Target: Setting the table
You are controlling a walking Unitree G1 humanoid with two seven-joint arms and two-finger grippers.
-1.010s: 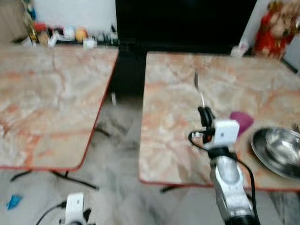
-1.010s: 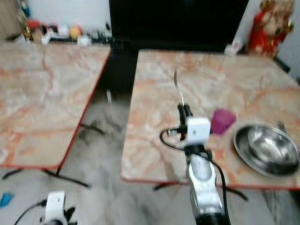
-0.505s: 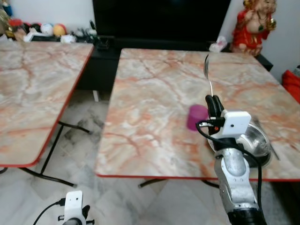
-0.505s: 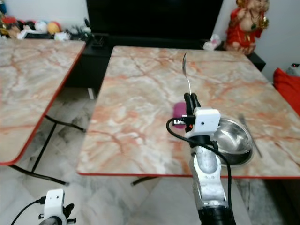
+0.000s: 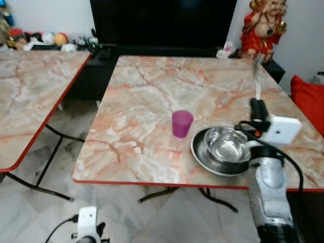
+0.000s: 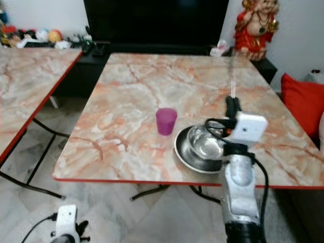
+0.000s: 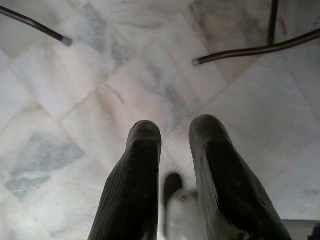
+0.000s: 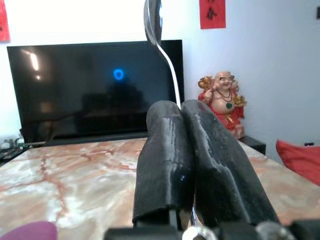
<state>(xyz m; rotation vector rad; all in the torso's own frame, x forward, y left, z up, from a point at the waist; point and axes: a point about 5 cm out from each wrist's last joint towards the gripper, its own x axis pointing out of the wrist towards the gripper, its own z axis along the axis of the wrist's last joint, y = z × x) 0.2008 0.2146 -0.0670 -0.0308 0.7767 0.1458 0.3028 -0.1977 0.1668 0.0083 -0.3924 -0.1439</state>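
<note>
My right gripper [image 5: 258, 107] is shut on a metal spoon [image 8: 154, 17] that stands upright, bowl end up, above the fingers [image 8: 165, 145]. It hovers over the right part of the marble table [image 5: 147, 96], just right of a steel bowl [image 5: 226, 143] that sits in a steel plate [image 5: 200, 156]. A purple cup [image 5: 182, 123] stands upright left of the bowl, around the middle of the table. My left gripper [image 7: 172, 132] hangs idle low over the floor, fingers slightly apart with nothing between them.
A second marble table [image 5: 25, 96] stands to the left, with a floor gap between. Behind the table are a black TV [image 5: 162, 23] and a red statue [image 5: 260, 25]. A red cushion [image 5: 309, 98] lies at the right. Table legs [image 7: 250, 50] cross the tiled floor.
The whole view has swung to the right. Relative to the cup and bowl, my right gripper with the spoon has gone from left of the cup to right of the bowl.
</note>
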